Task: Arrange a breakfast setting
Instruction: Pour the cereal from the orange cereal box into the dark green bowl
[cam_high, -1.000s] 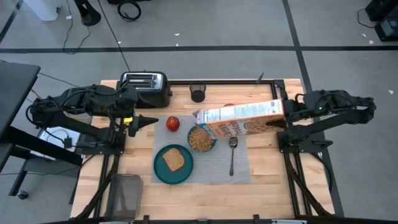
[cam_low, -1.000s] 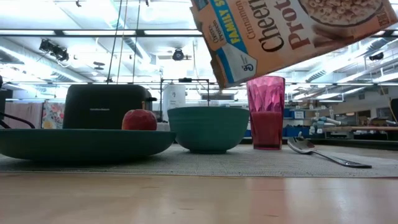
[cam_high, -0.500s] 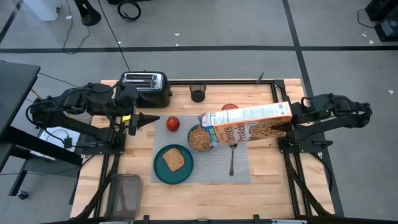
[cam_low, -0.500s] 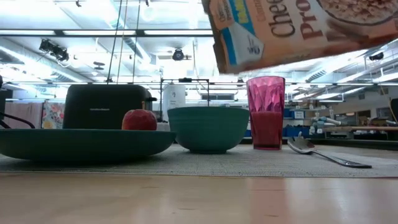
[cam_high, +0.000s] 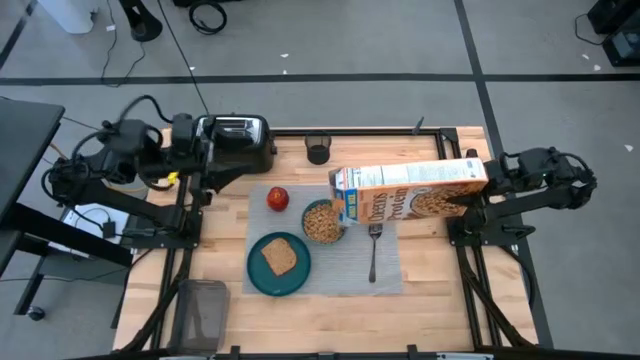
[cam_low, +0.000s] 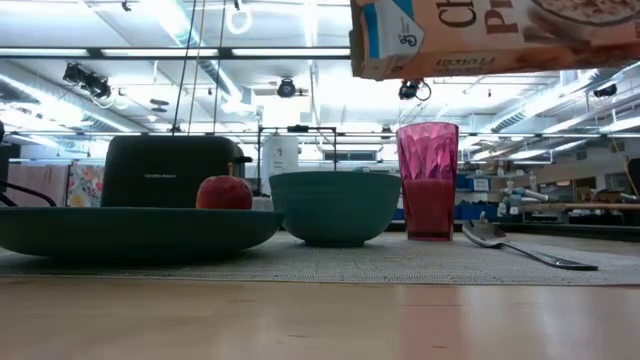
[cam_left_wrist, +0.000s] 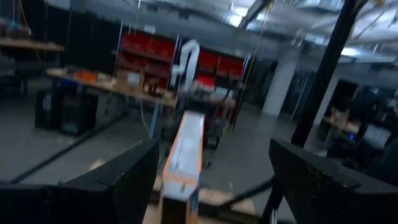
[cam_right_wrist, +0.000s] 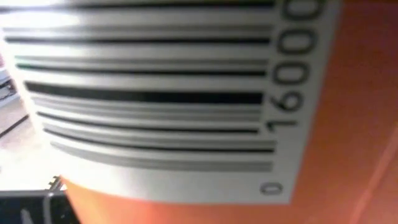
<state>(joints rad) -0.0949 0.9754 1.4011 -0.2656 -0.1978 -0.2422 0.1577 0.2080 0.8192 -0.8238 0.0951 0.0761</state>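
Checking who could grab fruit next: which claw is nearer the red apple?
Left. The left claw is open beside the toaster, close to the apple; the right claw grips the Cheerios box across the table.

The left arm is folded back at the left edge of the desk, its wrist raised and turned toward the middle. The left claw (cam_high: 212, 170) points across toward the right arm, and its two dark fingers (cam_left_wrist: 124, 180) stand wide apart with nothing between them. The right arm reaches in from the right edge of the desk, elbow bent and forearm running roughly level toward the centre. The right claw (cam_high: 478, 190) is held up off the desk and clamps the bottom end of the Cheerios box (cam_high: 410, 190), carrying it on its side in the air.
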